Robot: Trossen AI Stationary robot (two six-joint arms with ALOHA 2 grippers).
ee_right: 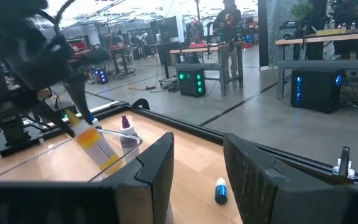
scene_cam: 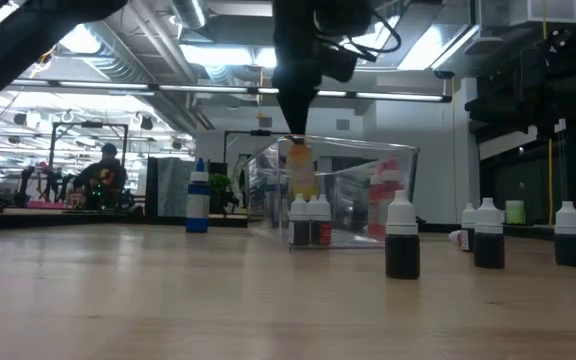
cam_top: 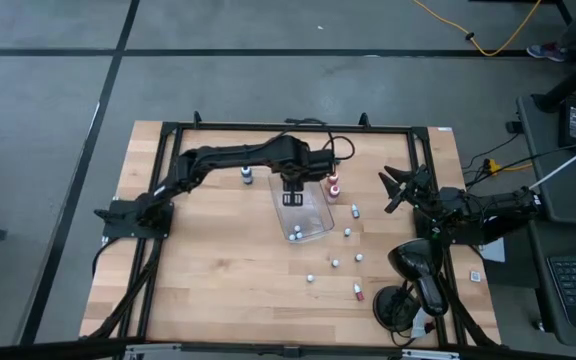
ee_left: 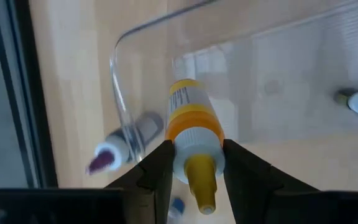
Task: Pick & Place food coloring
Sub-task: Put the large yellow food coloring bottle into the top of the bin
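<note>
My left gripper [cam_top: 293, 186] hangs over the far end of the clear plastic tray [cam_top: 318, 222], shut on an orange food coloring bottle [ee_left: 191, 115] with a yellow tip. The low view shows this bottle [scene_cam: 301, 172] between the tray's walls [scene_cam: 398, 160], above two small bottles [scene_cam: 308, 222] standing on the tray floor. Other tiny bottles stand or lie on the table to the tray's right and near side, such as one [cam_top: 355, 211] and another [cam_top: 335, 263]. My right gripper [cam_top: 396, 190] waits open near the table's right edge. My left gripper pinches the orange bottle between its two fingers at the white collar [ee_left: 194, 154] just under the yellow tip. The fingers [scene_cam: 296, 110] come from above, pointing down. The bottle hangs cap-up below them, clearly tilted, lifted clear of the tray floor.
A blue bottle [cam_top: 246, 178] stands left of the tray and a red one [cam_top: 334, 185] just right of it. A bottle lies on its side near the right arm [ee_right: 220, 190]. A black stand-mounted device [cam_top: 418, 275] occupies the near right corner. A black rail [cam_top: 288, 127] frames the table.
</note>
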